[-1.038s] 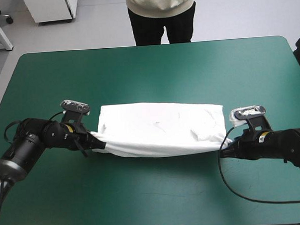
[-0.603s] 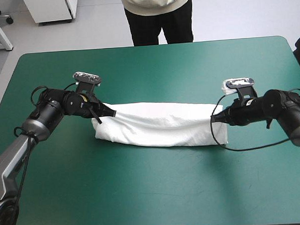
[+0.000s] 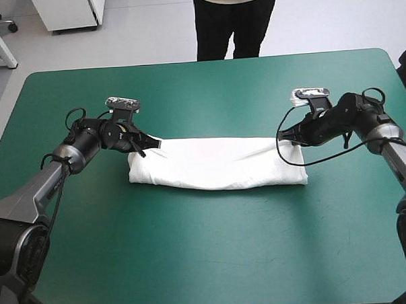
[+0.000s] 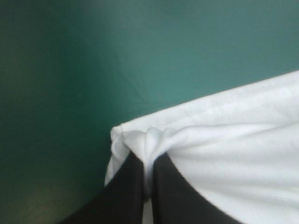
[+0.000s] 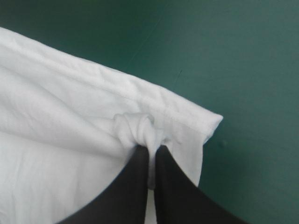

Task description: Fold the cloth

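Risk first. I'm reading the fold as laid over but not yet let go: the T-shirt (image 3: pixel 217 170) is lying as a long flat band across the middle of the tabletop (image 3: pixel 214 252), running left to right, w/ an arm at each end on its far edge.

- Main worry: each corner is sitting bunched into a small knot right at the tips. If I'm backing an arm off before that knot is fully free, the cloth is prob. getting dragged along and the top layer is peeling back.
- Second: uneven release. One side letting go while the other is pulling means the band is skewing and the hem is no longer lining up w/ the layer under it.
- Third: both sets of tips are working clear of the tabletop. Pressing down too far risks scraping the teal-green cover or pinning the bottom layer too.

Left fingers (image 4: pixel 128 191): all but closed, only a sliver betw. them, pinching a wad of white fabric at the band's far-left corner, hem running just ahead of the tips.

Right fingers (image 5: pixel 177 191): same story, nearly together, gripping a twisted nub of cloth just inside the far-right corner; seam and corner are lying just beyond the tips, flat on the cover.
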